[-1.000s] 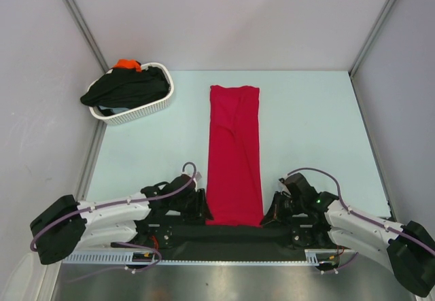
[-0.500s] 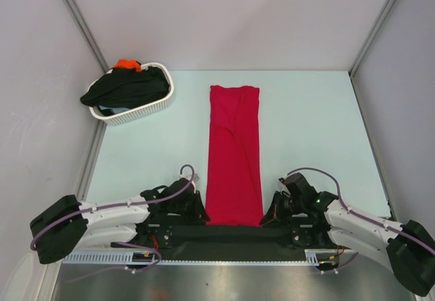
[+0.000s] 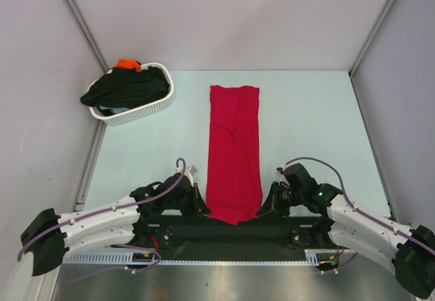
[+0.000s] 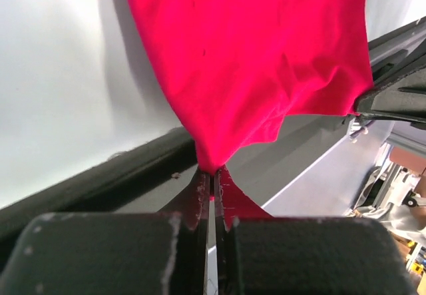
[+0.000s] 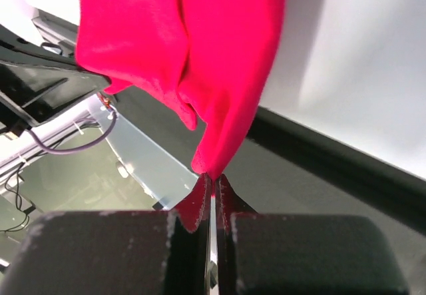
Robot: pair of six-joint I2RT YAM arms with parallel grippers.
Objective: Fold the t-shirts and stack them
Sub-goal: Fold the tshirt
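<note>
A: Where does the red t-shirt (image 3: pixel 234 151) lie?

B: It is a long narrow strip on the middle of the table (image 3: pixel 312 131). Its long axis runs straight away from the arm bases toward the far wall. The far end lies flat. The near end is raised at both corners, and the hem sags between them.

A: And the jaws?

B: The left gripper (image 4: pixel 213 175) is pinched tight on the near left corner. The right gripper (image 5: pixel 212 178) is pinched tight on the near right corner. In both wrist views the cloth fans out directly ahead of the closed fingertips.

A: So which arm is nearer?

B: Neither. They sit level on either side of the strip, each at its own corner. All the rest of the shirt lies forward of them.

A: Then the fold goes along the length?

B: That's my reading: both arms carry the near hem forward together, toward the far hem. If one leads the other, the edge will skew.

A: The others?

B: A black shirt (image 3: pixel 126 87) and an orange one (image 3: pixel 127 64) lie heaped in the basket (image 3: pixel 163 97) at far left, well apart.
</note>
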